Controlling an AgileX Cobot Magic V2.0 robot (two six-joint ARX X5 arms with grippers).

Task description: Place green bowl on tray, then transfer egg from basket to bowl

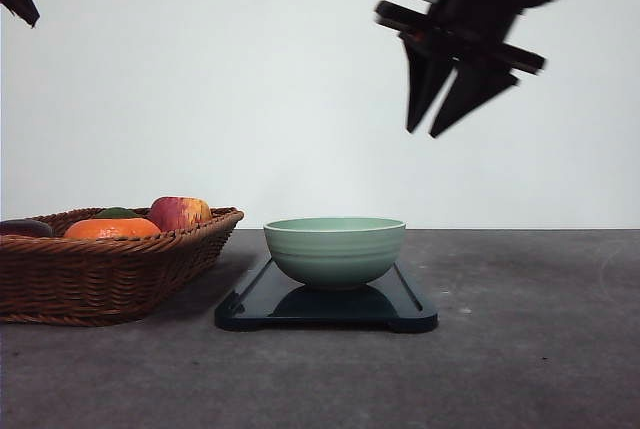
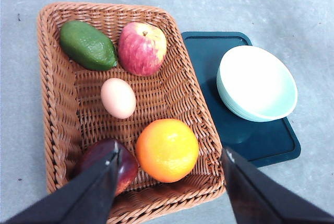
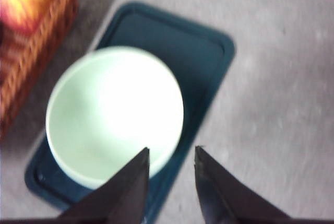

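Already the green bowl (image 1: 335, 250) sits on the tray (image 1: 410, 301) in the front view, so the first job looks done. The basket (image 1: 110, 267) stands just beside the tray, to the left, on the gray surface (image 1: 530, 369). An orange (image 1: 112, 228) and an apple (image 1: 180, 212) peek over its rim. The right pincer (image 1: 441, 131) hangs high above the bowl. It is open a little and holds nothing.

From the left wrist view, the egg (image 2: 118, 97) lies in the middle of the basket (image 2: 52, 109). It rests apart from the apple (image 2: 142, 48), the orange (image 2: 167, 150), a green avocado (image 2: 87, 45) and a dark red fruit (image 2: 127, 165). The left pincer (image 2: 169, 166) is spread wide open and empty, up above the near end of the basket. The bowl (image 2: 257, 83) is on the tray (image 2: 271, 143), right next to the basket.

From the right wrist view, the bowl (image 3: 115, 109) looks empty inside. It sits toward one end of the tray (image 3: 203, 57). The right pincer (image 3: 172, 156) is over the bowl's edge, a bit open, with nothing in it.

So the egg step comes next, I think. The left pincer is closest. It would need to slide over the egg, come down, and close softly, since an egg can crack or roll away.
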